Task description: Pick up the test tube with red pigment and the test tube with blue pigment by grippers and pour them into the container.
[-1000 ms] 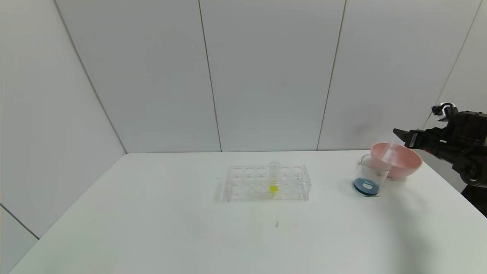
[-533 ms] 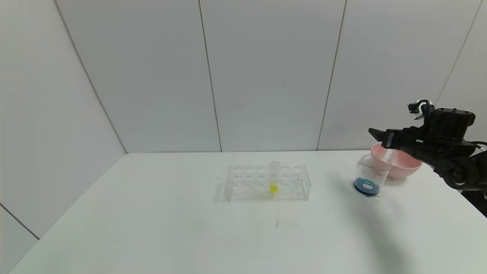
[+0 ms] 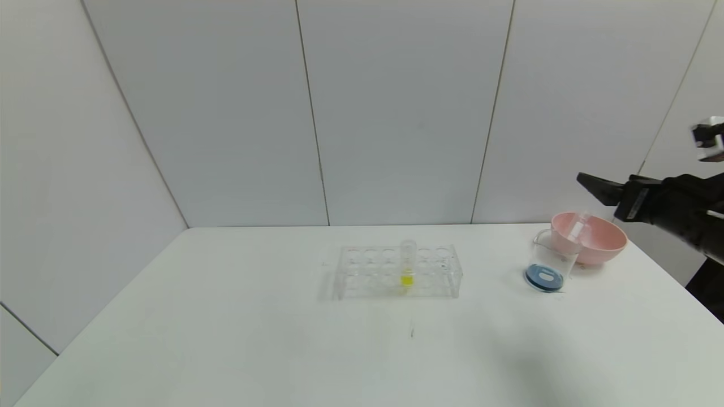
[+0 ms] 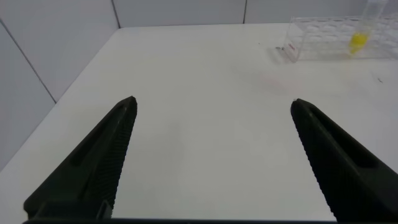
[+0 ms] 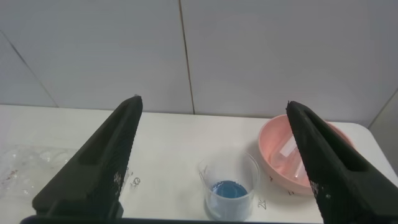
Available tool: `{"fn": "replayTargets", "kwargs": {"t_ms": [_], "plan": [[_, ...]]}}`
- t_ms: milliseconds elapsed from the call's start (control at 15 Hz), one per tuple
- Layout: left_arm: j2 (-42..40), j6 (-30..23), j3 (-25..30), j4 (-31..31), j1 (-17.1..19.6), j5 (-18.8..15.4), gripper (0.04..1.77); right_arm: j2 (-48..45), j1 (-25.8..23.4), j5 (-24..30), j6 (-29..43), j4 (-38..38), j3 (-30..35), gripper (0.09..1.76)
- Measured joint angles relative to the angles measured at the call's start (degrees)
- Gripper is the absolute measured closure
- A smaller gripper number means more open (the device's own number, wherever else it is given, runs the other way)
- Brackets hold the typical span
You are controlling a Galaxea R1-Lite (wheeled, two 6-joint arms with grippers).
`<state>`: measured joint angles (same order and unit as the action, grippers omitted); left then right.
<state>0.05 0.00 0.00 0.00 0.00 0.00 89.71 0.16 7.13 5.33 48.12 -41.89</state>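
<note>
While the left hand [image 4: 211, 158] hangs low over the near left of the bench [image 3: 283, 339], its two black fingers spread wide with nothing between them, the work sits on the other side, around the container [image 3: 547, 261]. That small glass beaker stands at the right of the bench with a pool of blue liquid in its bottom. Well to its left is the clear tube rack [image 3: 399, 271], holding a single tube with yellow liquid [image 3: 407, 265]; I see no red or blue tube standing in it. Touching the container on its far right side is the pink bowl [image 3: 599, 240], and in the bowl a clear, empty-looking tube [image 3: 577, 229] leans with its long axis tilted up and away from the beaker. A second clear tube seems to lie beside it in the right wrist view, though I cannot be sure.

Above and to the right of the bowl, higher than its rim, the right hand [image 3: 608, 192] hovers clear of everything, fingers spread and empty, tips pointing leftward over the bowl.

Judging by this, both pours look done. The right hand is far nearer the container, which lies below and to its left.
</note>
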Motion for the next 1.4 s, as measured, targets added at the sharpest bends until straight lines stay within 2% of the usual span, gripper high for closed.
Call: {"fn": "replayTargets", "kwargs": {"t_ms": [400, 533, 800, 1000, 1133, 1267, 1400], "plan": [[0.0, 0.0, 0.0, 0.0, 0.0, 0.0, 0.05, -28.9, 0.2, 0.9, -0.1, -3.0, 13.1, 0.17], [0.0, 0.0, 0.0, 0.0, 0.0, 0.0, 0.05, -38.8, 0.2, 1.4, -0.2, -8.4, 15.2, 0.16], [0.0, 0.0, 0.0, 0.0, 0.0, 0.0, 0.05, -60.4, 0.0, 4.6, -0.9, -24.0, 16.5, 0.15], [0.0, 0.0, 0.0, 0.0, 0.0, 0.0, 0.05, -74.8, -0.3, 5.6, -3.8, -34.2, 17.1, 0.15], [0.0, 0.0, 0.0, 0.0, 0.0, 0.0, 0.05, -82.3, -0.4, 4.7, -5.5, -38.5, 18.5, 0.15], [0.0, 0.0, 0.0, 0.0, 0.0, 0.0, 0.05, -86.7, -0.5, 0.2, -6.5, -38.2, 22.5, 0.15], [0.0, 0.0, 0.0, 0.0, 0.0, 0.0, 0.05, -88.6, -0.5, -1.0, -6.9, -36.4, 28.8, 0.15]]}}
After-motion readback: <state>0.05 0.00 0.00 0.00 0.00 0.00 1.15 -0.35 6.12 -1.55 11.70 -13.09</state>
